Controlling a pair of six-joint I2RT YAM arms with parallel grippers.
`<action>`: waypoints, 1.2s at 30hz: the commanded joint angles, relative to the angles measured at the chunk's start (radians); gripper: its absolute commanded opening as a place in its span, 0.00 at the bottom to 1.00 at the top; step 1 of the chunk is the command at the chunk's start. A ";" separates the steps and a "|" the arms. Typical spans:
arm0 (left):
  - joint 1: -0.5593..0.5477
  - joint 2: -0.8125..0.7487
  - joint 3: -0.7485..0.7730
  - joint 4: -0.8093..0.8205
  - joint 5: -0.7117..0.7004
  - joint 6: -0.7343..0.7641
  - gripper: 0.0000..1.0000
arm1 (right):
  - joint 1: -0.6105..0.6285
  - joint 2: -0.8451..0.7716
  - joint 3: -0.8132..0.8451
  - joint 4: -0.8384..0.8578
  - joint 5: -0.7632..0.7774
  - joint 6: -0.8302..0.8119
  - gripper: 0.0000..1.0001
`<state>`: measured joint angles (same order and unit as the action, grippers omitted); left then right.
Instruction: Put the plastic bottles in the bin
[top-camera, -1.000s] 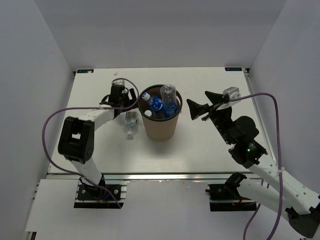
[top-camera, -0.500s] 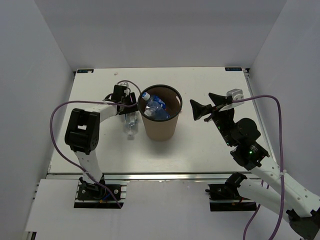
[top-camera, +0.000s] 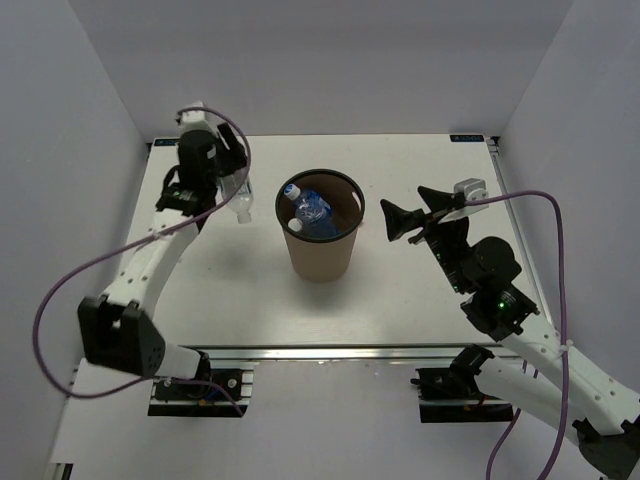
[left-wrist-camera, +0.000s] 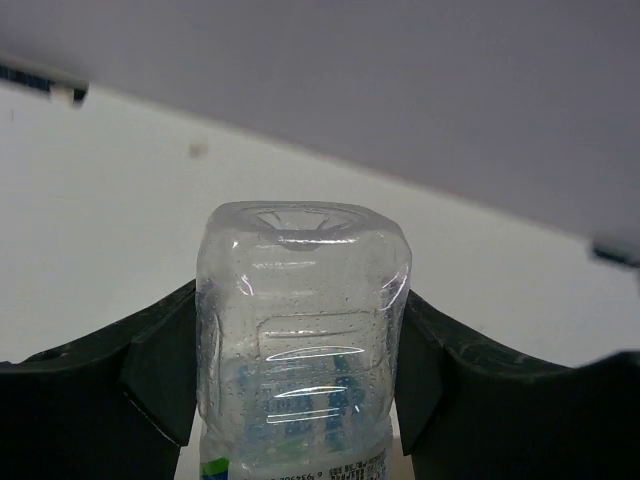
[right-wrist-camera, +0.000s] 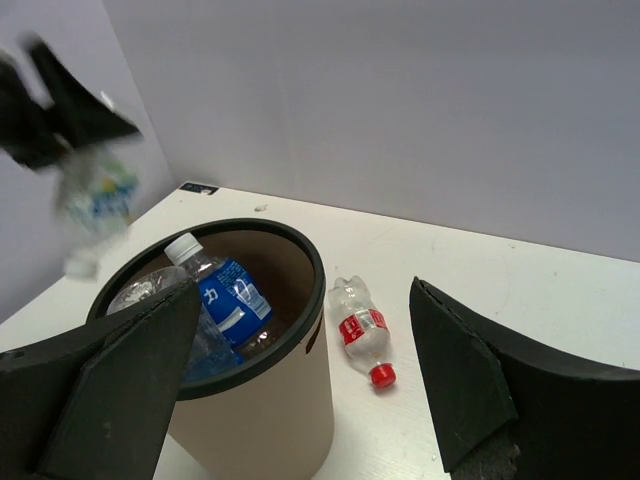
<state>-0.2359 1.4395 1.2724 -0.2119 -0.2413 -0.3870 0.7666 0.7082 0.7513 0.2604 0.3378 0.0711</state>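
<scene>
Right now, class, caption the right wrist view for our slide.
Open right gripper frames the bin holding blue-labelled bottles; a red-capped bottle lies beside it.

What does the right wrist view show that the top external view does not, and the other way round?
Only the right wrist view: a red-capped bottle lying on the table beside the bin. Only the top external view: the arms' purple cables. Both: the bin, the bottles inside it, and the left hand holding a bottle raised.
</scene>
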 joint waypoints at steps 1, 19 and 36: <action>0.000 -0.166 0.047 0.172 0.012 -0.019 0.56 | -0.001 -0.021 -0.007 0.036 0.020 -0.004 0.89; -0.304 0.099 0.251 0.641 0.096 0.068 0.55 | -0.001 -0.065 -0.036 0.043 0.067 -0.053 0.89; -0.563 0.107 -0.277 1.255 -0.202 0.191 0.68 | -0.003 -0.049 -0.070 0.042 0.087 -0.065 0.89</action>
<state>-0.7563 1.5806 1.0332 0.8822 -0.3325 -0.2531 0.7666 0.6575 0.6884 0.2623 0.3969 0.0177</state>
